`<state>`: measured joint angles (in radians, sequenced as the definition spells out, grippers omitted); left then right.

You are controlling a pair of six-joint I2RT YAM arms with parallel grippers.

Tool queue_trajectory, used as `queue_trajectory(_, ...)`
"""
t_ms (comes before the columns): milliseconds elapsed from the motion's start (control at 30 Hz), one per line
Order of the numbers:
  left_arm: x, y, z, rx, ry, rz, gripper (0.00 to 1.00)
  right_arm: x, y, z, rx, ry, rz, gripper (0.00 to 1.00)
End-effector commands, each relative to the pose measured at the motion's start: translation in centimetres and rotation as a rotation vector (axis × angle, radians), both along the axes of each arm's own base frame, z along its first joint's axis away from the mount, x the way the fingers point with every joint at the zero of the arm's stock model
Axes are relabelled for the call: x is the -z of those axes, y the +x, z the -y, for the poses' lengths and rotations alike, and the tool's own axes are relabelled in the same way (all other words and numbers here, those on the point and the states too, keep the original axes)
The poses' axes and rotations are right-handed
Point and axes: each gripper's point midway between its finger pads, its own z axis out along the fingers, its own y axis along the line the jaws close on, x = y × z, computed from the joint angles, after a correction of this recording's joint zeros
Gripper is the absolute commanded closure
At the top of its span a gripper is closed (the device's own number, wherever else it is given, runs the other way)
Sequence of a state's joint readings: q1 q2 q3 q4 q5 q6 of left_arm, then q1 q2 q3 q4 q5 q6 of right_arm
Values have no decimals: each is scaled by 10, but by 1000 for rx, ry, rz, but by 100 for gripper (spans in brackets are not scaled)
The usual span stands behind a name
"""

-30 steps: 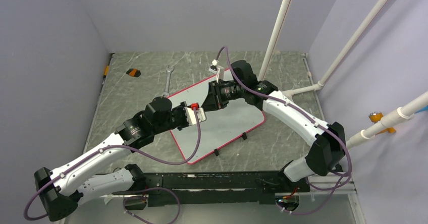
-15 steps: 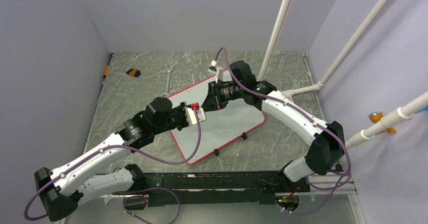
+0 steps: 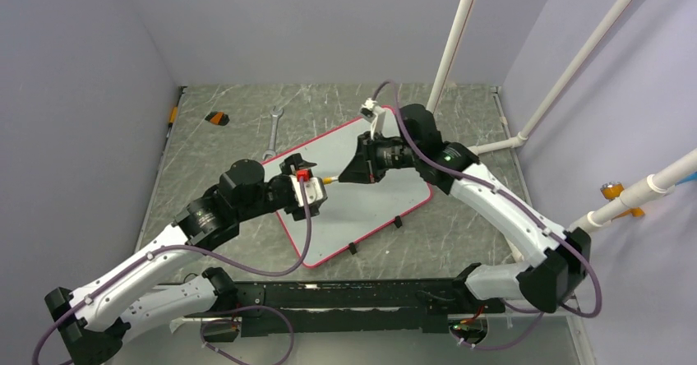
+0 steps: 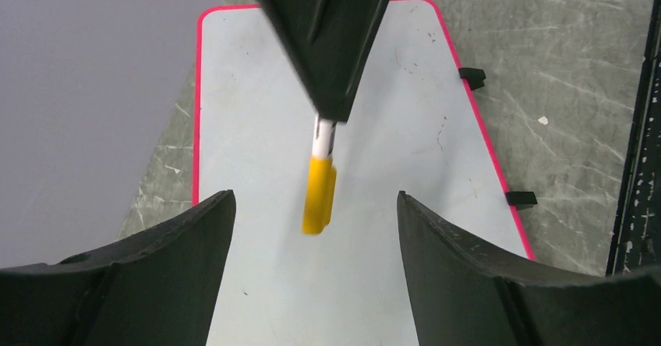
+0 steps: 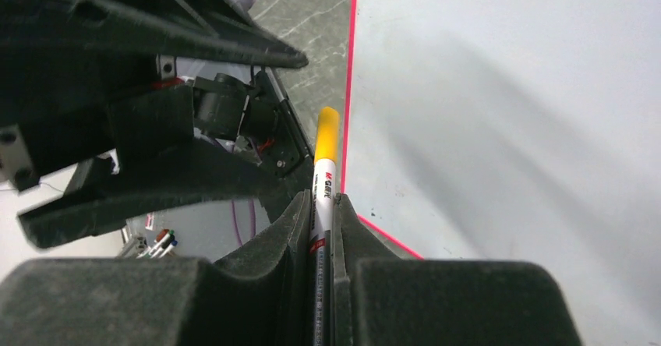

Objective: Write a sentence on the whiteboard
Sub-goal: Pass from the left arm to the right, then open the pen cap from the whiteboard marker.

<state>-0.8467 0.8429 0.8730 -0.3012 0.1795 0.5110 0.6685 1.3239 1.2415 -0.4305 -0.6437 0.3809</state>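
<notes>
Whiteboard (image 3: 374, 205) lies flat mid-table, skewed, one corner toward the far side; red-pink rim, two black clips (image 3: 396, 221) on its near-right edge. Table (image 3: 214, 159) is grey, marbled. Both arms reach in over the board's left half and meet nose to nose. Right gripper (image 3: 343, 177) is clamped on a marker (image 3: 329, 181), fingers pressed tight on the white barrel; the yellow capped end sticks out toward the other arm. Right wrist view: barrel runs up the slot between the right gripper's (image 5: 323, 206) closed fingers, and the marker's (image 5: 326, 155) cap sits over the board's rim line, with the whiteboard (image 5: 507, 128) filling the right side. Left gripper (image 3: 316, 192) faces the cap with jaws wide apart. Left wrist view: the left gripper (image 4: 313, 198) has its two dark fingers (image 4: 156, 268) spread on either side of the marker (image 4: 319, 194), neither touching it; the whiteboard (image 4: 390, 167) beneath is pale with a few small specks. The cap is up in the air, clear of the board. Wrench (image 3: 273, 131) lies on the table beyond the board's far-left edge; a small orange-and-black item (image 3: 218, 118) lies further left.
</notes>
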Motion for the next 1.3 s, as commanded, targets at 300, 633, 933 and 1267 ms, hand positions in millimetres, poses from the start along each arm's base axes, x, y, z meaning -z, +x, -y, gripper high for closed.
queue_trajectory(300,-26,-11,5,135,-71,-63,27,-46,-25,19,-73,183,162,100)
queue_trajectory(633,-22,-6,14,165,-79,-122,35,-51,-34,16,-135,229,153,100)
queue_trajectory(933,-27,-6,22,185,-104,-149,83,-42,-36,12,-167,228,119,100)
queue_trajectory(1267,-26,-4,13,144,-102,-113,100,-43,-38,19,-144,206,147,100)
